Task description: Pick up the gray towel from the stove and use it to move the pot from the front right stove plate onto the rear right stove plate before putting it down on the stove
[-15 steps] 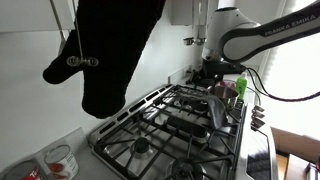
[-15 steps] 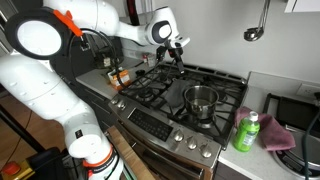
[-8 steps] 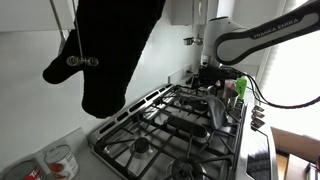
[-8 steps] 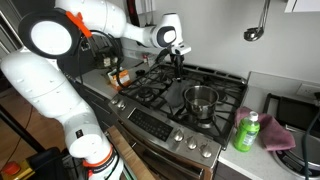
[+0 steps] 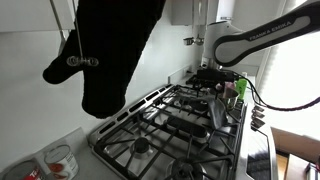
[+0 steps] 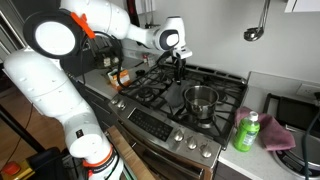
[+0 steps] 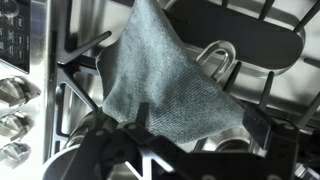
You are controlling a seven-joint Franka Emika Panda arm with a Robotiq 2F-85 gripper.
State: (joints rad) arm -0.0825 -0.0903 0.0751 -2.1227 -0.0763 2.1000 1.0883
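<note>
The gray towel lies below my gripper on the black grates in the wrist view. The jaws stand to either side of its upper part but do not hold it yet. In an exterior view the gripper hovers over the rear left part of the stove, with the towel a small dark shape under it. The small shiny pot stands on the front right burner, to the right of the gripper and apart from it. The gripper also shows above the far end of the stove in an exterior view.
The gray towel lies on the grates below the gripper. A green bottle and a pink cloth sit on the counter right of the stove. A dark oven mitt hangs close to the camera. Cans stand left of the stove.
My gripper has moved a little toward the middle of the stove and slightly lower. The pot has not moved.
</note>
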